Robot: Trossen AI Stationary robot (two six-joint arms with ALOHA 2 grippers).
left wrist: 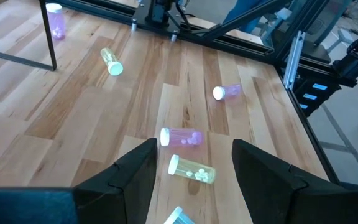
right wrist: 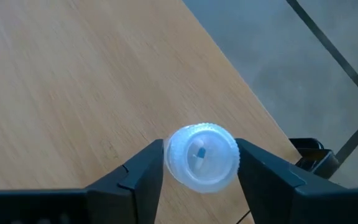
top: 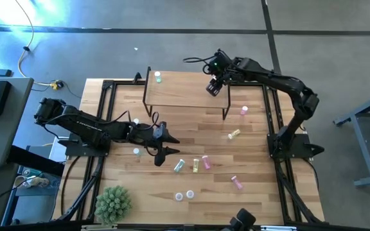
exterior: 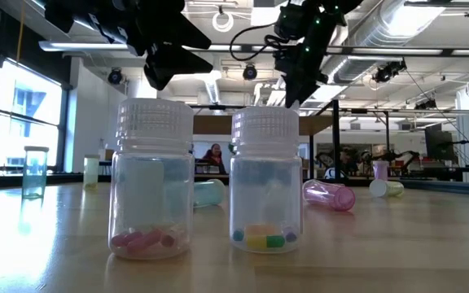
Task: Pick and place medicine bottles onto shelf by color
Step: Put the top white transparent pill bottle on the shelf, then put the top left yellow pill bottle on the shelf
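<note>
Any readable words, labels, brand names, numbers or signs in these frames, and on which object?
None can be read in any view.
Medicine bottles: caps and sides are plain, no label showing.
Shelf: bare wood, no marking.
Left gripper and right gripper: no print visible.
Room behind the table: any signage is too small to read.

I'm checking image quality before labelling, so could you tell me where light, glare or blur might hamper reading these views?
High view: blue-white glare washes the floor at the left; the table is evenly lit. Low view: bright windows backlight the scene, leaving both arms as silhouettes, while the two nearest bottles stay readable. Right wrist view: the capped bottle between the fingers is pale and slightly soft.
</note>
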